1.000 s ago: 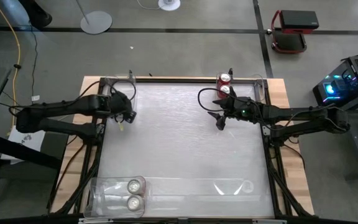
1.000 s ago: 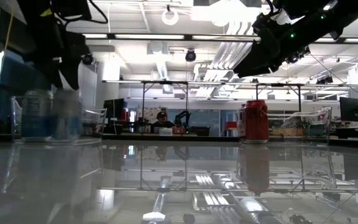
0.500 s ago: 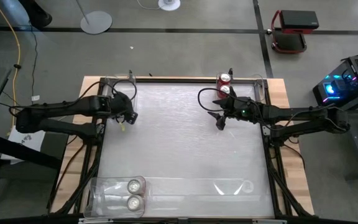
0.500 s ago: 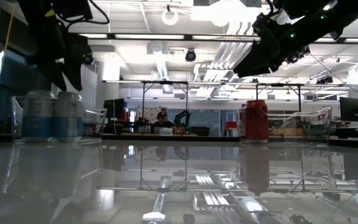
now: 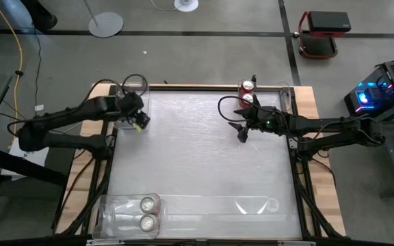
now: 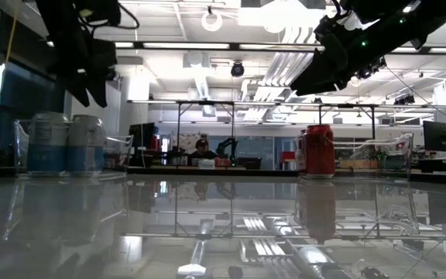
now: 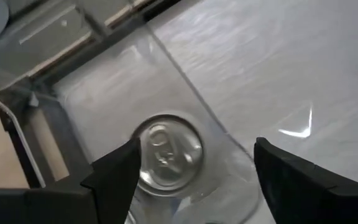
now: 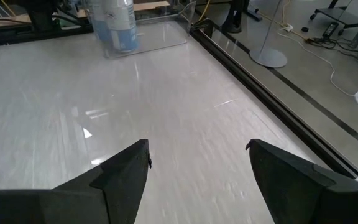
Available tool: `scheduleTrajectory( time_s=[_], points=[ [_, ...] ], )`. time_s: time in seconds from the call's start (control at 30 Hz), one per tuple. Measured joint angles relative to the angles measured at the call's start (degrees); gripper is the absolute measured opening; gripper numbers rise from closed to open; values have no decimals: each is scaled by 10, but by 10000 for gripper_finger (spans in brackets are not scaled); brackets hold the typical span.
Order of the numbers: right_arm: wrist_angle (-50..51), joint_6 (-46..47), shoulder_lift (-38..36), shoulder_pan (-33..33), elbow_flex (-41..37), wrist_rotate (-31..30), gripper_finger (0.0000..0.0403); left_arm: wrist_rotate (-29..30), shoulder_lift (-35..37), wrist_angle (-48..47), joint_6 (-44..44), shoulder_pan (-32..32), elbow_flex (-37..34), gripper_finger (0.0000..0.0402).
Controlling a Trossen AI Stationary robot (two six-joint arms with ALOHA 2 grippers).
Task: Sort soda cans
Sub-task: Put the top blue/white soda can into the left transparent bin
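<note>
The left gripper (image 7: 191, 180) hangs with jaws wide, a silver-topped soda can (image 7: 168, 152) directly below between them, inside a clear bin (image 7: 135, 81). The right gripper (image 8: 197, 165) hovers jaws wide over bare bench (image 8: 166, 124).

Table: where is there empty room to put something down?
The wide middle of the table is bare, from the left tool across to the right tool and down to the clear bin at the near edge. It is crowded by the red cans at the far edge and the silver cans near-left.
</note>
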State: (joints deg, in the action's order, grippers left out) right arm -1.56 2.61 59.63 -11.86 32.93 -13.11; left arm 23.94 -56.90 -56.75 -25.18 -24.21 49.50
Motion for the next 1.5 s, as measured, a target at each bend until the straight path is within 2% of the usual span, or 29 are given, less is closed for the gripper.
scheduleTrajectory(
  time_s=[0.23, 0.43, 0.57, 0.9, 1.2, 1.5],
  points=[
    [0, 4, 0, 0, 0, 0, 271, -47, -47, 11, 54, -77, 0, 342],
    [0, 6, 0, 0, 0, 0, 271, -85, -95, 13, 72, -100, 0, 353],
    [0, 6, 0, 0, 0, 0, 271, -90, -109, 13, 79, -100, 0, 346],
    [0, 4, 0, 0, 0, 0, 271, -100, -103, -1, 78, -100, 0, 288],
    [0, 5, 0, 0, 0, 0, 271, -134, -104, -55, 79, -100, 26, 282],
    [1, 6, 0, 0, 0, 0, 271, -154, -104, -67, 74, -100, 29, 285]
  ],
)
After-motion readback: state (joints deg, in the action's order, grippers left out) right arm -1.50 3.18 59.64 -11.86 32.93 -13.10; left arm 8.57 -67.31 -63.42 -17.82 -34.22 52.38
